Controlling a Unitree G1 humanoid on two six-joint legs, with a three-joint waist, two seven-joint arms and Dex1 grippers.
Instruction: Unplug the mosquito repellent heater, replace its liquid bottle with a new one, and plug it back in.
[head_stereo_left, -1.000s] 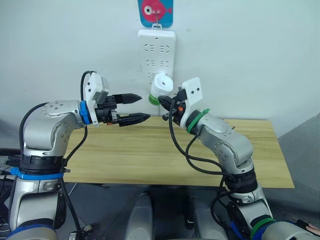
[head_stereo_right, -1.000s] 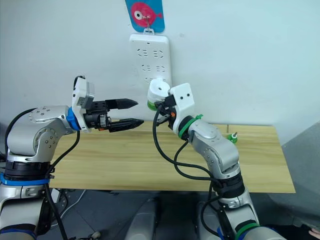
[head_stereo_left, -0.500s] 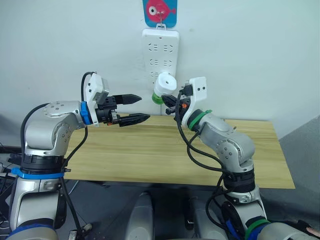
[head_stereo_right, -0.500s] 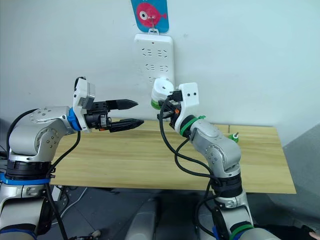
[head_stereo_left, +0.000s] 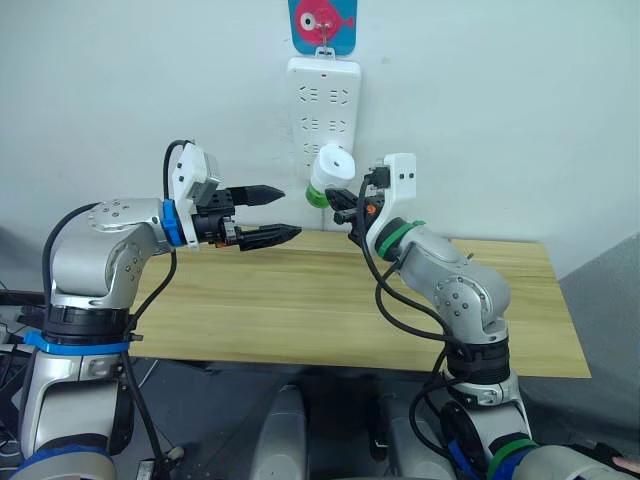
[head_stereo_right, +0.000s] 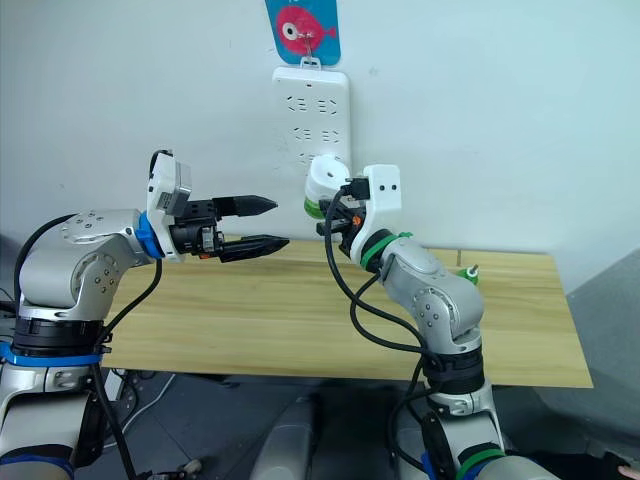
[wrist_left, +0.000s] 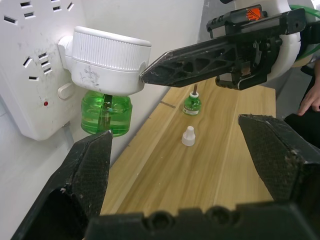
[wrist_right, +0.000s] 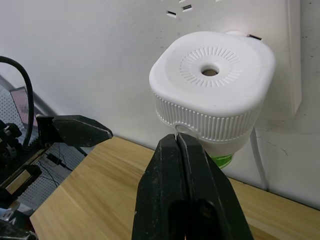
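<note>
The white mosquito repellent heater sits against the lower part of the white wall power strip, its vented top facing up. A green liquid bottle hangs under it. My right gripper is shut with nothing between its fingers, and its tips touch the heater's ribbed side. My left gripper is open and level, a short way to the left of the heater and apart from it. A second small green bottle stands on the table with a white cap beside it.
The wooden table runs along the wall below the strip. A fish-shaped sticker hook holds the strip up. The second bottle stands near the wall behind my right arm. A person's hand shows beyond the table's far end.
The wall with its sticker and strip has shifted a little to the right in the picture. My right wrist has edged slightly rightward, its tips still at the heater. The left arm has stayed put.
</note>
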